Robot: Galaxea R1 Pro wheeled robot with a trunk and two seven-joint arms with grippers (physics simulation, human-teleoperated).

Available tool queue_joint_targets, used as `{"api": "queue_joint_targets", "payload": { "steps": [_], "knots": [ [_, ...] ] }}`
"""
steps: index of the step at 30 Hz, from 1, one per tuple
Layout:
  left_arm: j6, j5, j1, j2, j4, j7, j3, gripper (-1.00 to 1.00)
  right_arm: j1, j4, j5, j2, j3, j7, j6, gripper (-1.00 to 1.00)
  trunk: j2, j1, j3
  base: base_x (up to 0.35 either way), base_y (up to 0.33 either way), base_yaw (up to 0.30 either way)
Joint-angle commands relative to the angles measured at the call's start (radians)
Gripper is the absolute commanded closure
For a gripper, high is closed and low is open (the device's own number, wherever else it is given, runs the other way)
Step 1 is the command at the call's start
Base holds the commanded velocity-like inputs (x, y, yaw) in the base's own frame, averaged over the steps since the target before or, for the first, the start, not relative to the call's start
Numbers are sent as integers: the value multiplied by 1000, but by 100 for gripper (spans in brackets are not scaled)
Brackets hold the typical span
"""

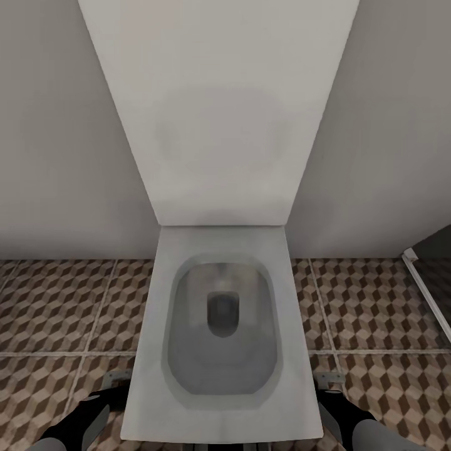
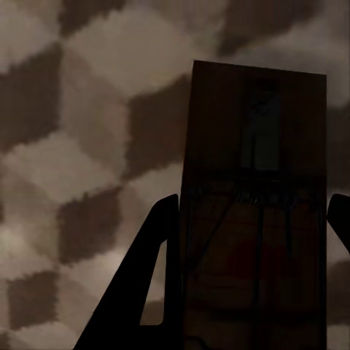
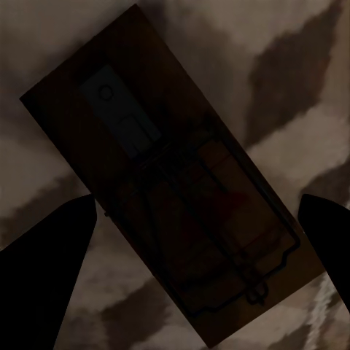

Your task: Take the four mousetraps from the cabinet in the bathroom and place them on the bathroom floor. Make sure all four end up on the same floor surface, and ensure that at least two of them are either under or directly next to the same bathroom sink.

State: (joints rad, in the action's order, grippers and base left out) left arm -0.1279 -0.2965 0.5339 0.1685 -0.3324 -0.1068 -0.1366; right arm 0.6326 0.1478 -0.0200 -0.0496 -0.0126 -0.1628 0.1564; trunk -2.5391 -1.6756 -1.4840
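Note:
A dark-brown mousetrap (image 2: pixel 251 219) with a metal spring bar stands lengthwise between the fingers of my left gripper (image 2: pixel 255 200), which is shut on its long edges. A second mousetrap (image 3: pixel 175 175) lies diagonally across my right gripper (image 3: pixel 198 198), whose fingers press on its sides. Behind both traps is the blurred cube-patterned bathroom floor (image 2: pixel 80 146). In the head view my left arm (image 1: pixel 78 423) and right arm (image 1: pixel 351 419) hang low on either side of a toilet. The cabinet and the sink are out of view.
A white toilet (image 1: pixel 222 326) with its lid (image 1: pixel 219 113) raised stands straight ahead against a pale wall. Patterned tiles (image 1: pixel 62 313) run along both of its sides. A dark panel with a white frame edge (image 1: pixel 429 294) is at the right.

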Motion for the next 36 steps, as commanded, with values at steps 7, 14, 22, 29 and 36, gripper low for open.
{"api": "queue_joint_targets", "payload": {
  "steps": [7, 14, 22, 29, 36],
  "knots": [
    [-6, -10, 0, 2, -2, -11, -9, 100, -1, 1, 9, 1, 6, -9, 6, 100, 0, 0, -1, 0, 0, 0],
    [-7, -10, 0, 2, -1, -11, -9, 100, -1, 1, 9, 1, 6, -9, 6, 100, 0, 0, -1, 0, 0, 0],
    [-3, -9, 0, 1, 53, -11, -9, 100, -1, 1, 9, 1, 6, -9, 6, 100, 0, 0, -1, 0, 0, 0],
    [0, -8, 0, -1, 79, -11, -9, 100, -1, 1, 9, 1, 6, -9, 6, 100, 0, 0, -1, 0, 0, 0],
    [1, -7, 0, 0, 83, -11, -9, 100, -1, 1, 9, 1, 6, -9, 5, 100, 0, 0, -1, 0, 0, 0]
  ]
}}
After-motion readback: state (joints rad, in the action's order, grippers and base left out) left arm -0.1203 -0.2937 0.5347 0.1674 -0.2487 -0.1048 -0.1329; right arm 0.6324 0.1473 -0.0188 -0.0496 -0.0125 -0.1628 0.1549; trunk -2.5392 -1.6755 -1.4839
